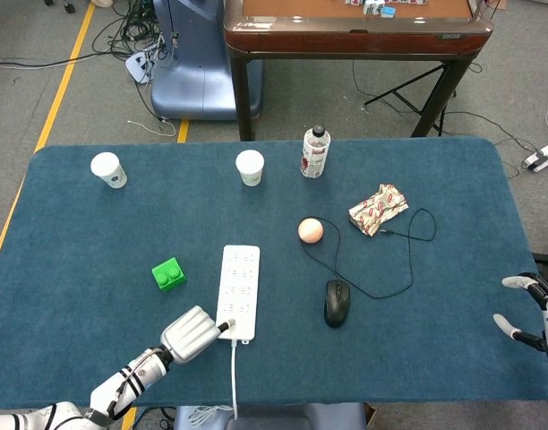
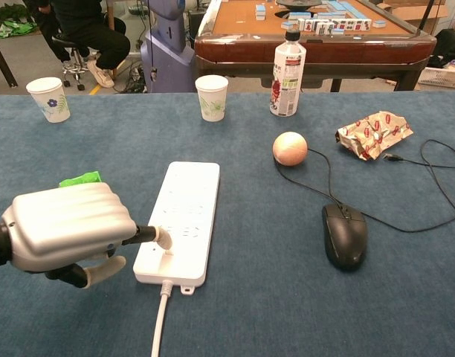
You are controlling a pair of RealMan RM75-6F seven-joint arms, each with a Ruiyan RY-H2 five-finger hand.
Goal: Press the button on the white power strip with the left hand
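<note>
The white power strip (image 1: pixel 239 290) (image 2: pixel 181 220) lies lengthwise near the table's front middle, its cord running off the front edge. My left hand (image 1: pixel 192 334) (image 2: pixel 71 230) sits at the strip's near left corner, its fingers curled into a fist with one finger stretched out. That fingertip (image 2: pixel 165 241) touches the strip's near end, where the button lies hidden under it. My right hand (image 1: pixel 532 313) hovers at the table's right edge, fingers apart and holding nothing.
A green block (image 1: pixel 168 273) sits left of the strip. A black mouse (image 1: pixel 337 303) with its looping cable lies right of the strip; an orange ball (image 1: pixel 311 230), a crumpled wrapper (image 1: pixel 378 208), a bottle (image 1: pixel 315 151) and two paper cups (image 1: pixel 250 167) (image 1: pixel 107 169) lie further back.
</note>
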